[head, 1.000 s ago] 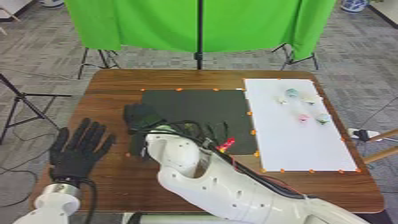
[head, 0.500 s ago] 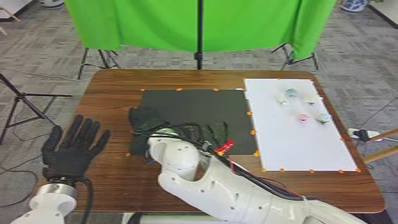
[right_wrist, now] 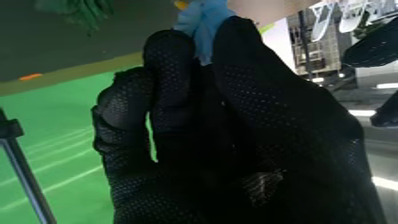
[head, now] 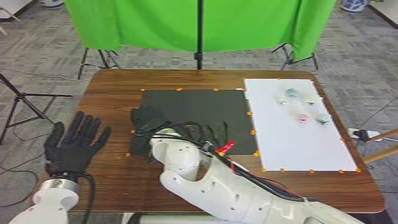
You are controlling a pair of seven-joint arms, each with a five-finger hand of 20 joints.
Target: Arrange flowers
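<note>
Pale-blue petals, as far as you can tell, sit pinched in your right hand over the dark mat's nine-o'clock edge. Your left hand, fingers straight, is at the bench's nine o'clock; small flowers dot the white sheet around two.

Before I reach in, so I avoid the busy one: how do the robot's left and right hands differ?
The left hand is open and holds nothing; the right hand pinches a blue thing. The left hand is at the table's left edge, the right hand over the dark mat. Both are black-gloved.
</note>
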